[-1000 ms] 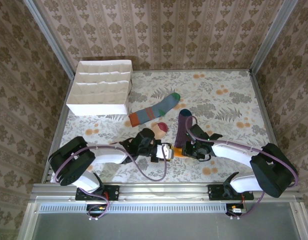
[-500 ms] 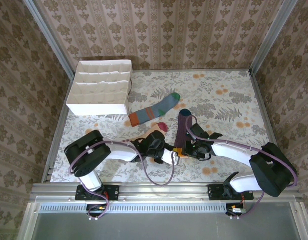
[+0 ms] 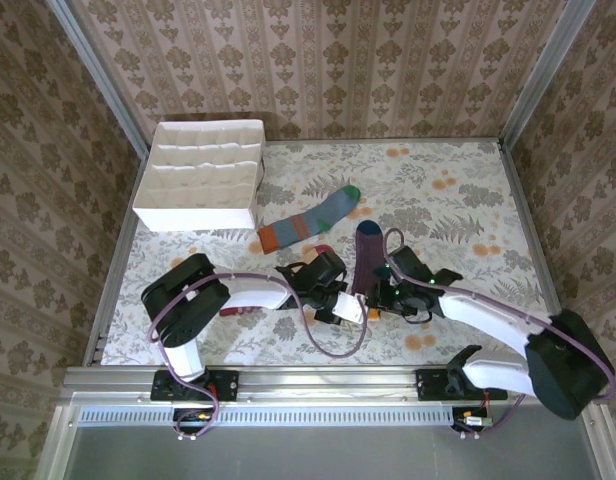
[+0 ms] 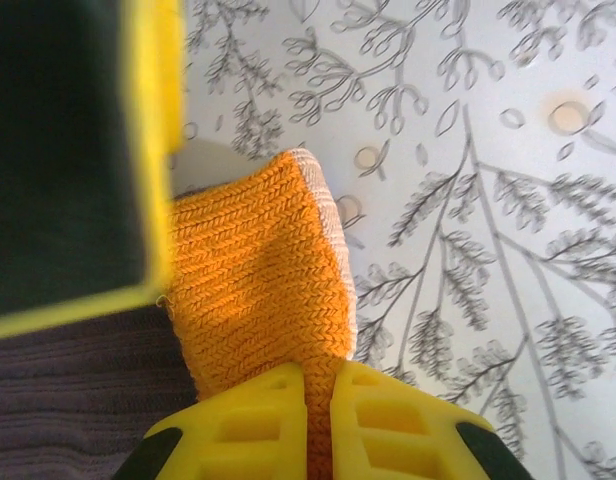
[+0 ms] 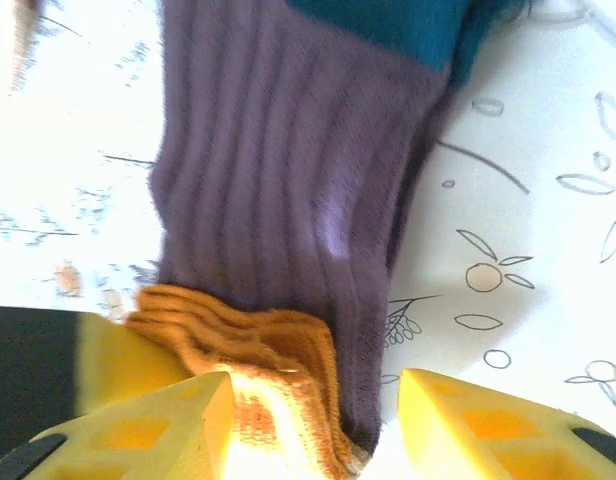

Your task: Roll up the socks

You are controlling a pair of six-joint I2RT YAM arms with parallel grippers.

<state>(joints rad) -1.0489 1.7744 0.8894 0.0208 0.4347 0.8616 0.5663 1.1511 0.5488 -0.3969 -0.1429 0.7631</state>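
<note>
Purple sock (image 5: 288, 180) is pinched in left jaws, between right jaws.

no readable text, no labels, no brands, no numbers

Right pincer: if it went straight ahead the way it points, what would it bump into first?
The right pincer would probably first meet the orange cuff of the purple sock, lying between its open fingers, though depth is hard to judge.
</note>
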